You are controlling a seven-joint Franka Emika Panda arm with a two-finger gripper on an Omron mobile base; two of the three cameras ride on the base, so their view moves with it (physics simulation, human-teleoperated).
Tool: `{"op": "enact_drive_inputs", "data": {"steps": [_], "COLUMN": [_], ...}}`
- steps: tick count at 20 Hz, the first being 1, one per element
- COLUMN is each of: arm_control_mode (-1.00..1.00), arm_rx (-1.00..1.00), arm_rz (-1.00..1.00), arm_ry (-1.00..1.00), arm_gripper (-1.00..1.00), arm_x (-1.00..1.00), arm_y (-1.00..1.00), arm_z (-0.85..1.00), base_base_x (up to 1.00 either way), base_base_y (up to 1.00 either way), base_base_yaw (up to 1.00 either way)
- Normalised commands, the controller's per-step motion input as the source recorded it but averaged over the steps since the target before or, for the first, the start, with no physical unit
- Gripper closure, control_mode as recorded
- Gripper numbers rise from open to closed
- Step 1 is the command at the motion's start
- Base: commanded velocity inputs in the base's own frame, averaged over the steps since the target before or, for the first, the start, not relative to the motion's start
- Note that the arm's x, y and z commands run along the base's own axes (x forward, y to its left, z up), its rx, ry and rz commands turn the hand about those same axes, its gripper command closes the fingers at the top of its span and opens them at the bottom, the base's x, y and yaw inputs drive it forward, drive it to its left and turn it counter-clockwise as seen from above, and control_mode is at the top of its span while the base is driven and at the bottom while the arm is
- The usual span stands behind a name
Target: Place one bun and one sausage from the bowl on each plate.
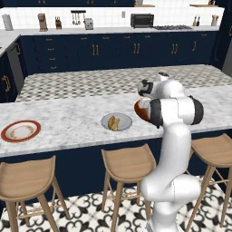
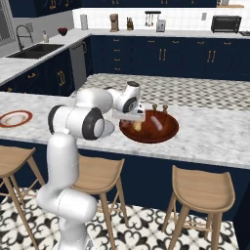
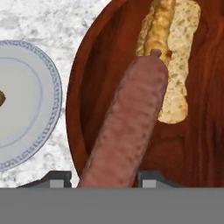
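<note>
White marble counter of a navy-cabinet kitchen island carries the dark orange-red bowl, a grey plate just beside it and a red-rimmed plate well apart at the far left. The gripper is held over the bowl, its fingertips apparently clamped on one end of a pink-brown sausage. A split bun is seen lying in the bowl beyond the sausage. On the grey plate a bun-coloured item is visible.
</note>
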Motion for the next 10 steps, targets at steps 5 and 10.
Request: {"op": "enact_drive_inputs", "data": {"steps": [5, 10], "arm_control_mode": [-1.0, -1.0], "arm_rx": [-0.03, -0.02], "arm_rz": [0.02, 0.03], "arm_ry": [0.0, 0.04], "arm_gripper": [1.0, 1.0], "arm_x": [0.0, 0.12], "arm_y": [1.0, 1.0], "arm_z": [0.15, -0.06], "base_base_x": [0.0, 0.0], "base_base_y": [0.0, 0.0], "base_base_yaw": [0.0, 0.0]}}
